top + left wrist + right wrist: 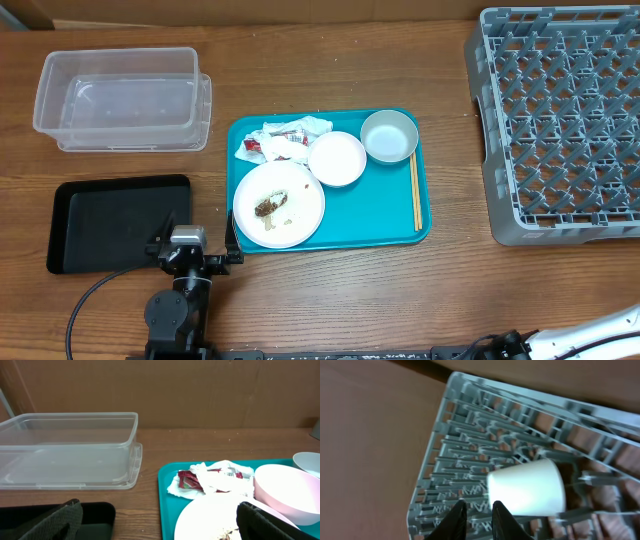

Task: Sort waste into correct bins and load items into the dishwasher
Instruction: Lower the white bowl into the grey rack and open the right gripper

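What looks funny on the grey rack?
The cup lies tipped over on its side on the rack, its round wall resting on the pegs instead of standing. Nothing else on it looks odd.

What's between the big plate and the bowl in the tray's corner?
A smaller white dish sits between the big plate and the bowl, on the teal tray; the overhead view shows it.
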Available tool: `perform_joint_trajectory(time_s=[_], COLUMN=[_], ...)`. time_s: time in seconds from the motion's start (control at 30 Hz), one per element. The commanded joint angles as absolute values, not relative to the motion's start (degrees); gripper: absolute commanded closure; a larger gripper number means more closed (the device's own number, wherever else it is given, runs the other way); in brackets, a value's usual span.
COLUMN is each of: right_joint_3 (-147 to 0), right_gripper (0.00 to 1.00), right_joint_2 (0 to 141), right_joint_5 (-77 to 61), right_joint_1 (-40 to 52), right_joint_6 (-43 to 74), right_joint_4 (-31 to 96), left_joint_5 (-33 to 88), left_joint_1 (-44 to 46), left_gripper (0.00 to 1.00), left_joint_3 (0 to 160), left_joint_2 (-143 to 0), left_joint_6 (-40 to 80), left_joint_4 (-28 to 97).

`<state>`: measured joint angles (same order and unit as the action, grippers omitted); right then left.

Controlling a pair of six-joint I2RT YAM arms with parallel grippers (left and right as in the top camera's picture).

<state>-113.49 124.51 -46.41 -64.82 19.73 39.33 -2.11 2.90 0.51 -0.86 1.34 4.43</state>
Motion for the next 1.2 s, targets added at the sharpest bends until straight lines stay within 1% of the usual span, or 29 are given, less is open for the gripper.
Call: perform_joint_trajectory(time_s=[0.0,0.1,0.23,0.27,0.33,0.43,0.53,0.7,0.83,1.1,1.17], right_joint_3=[-114.83,-114.83,-114.8,-114.72,-114.72,-114.72,-114.72,-114.72,-114.74,-114.96,-114.96], right_gripper=[0.8,0.82,0.95,0.96,0.96,0.96,0.96,0.96,0.96,0.96,0.96], right_joint_2=[122.69,122.72,123.44,123.87,125.03,126.3,127.42,128.07,128.07,127.35,126.23], right_joint_5=[-43.46,-35.86,-18.98,-14.85,-9.85,-8.38,-7.7,2.35,5.74,17.12,19.86], right_joint_1=[-60.31,-55.35,-48.27,-46.74,-44.16,-42.37,-42.22,-42.48,-42.48,-42.5,-42.5], right_joint_6=[19.92,18.72,17.39,17.58,17.54,17.58,18.0,17.67,14.46,15.44,18.2], right_joint_4=[39.16,39.35,41.54,41.82,42.15,42.17,42.28,44.4,45.04,47.68,48.31], left_joint_5=[-1.67,-1.67,-1.67,-1.67,-1.69,-1.67,-1.67,-1.67,-1.67,-1.67,-1.67], left_joint_1=[2.59,2.59,2.59,2.59,2.59,2.59,2.59,2.59,2.59,2.59,2.59], left_gripper=[0.0,0.0,0.0,0.0,0.0,0.0,0.0,0.0,0.0,0.0,0.0], left_joint_3=[0.27,0.27,0.27,0.27,0.27,0.27,0.27,0.27,0.27,0.27,0.27], left_joint_2=[-0.25,-0.25,-0.25,-0.25,-0.25,-0.25,-0.25,-0.25,-0.25,-0.25,-0.25], left_joint_6=[1.69,1.69,1.69,1.69,1.69,1.69,1.69,1.69,1.69,1.69,1.69], left_joint_4=[4.29,4.32,4.32,4.32,4.29,4.29,4.32,4.29,4.32,4.29,4.29])
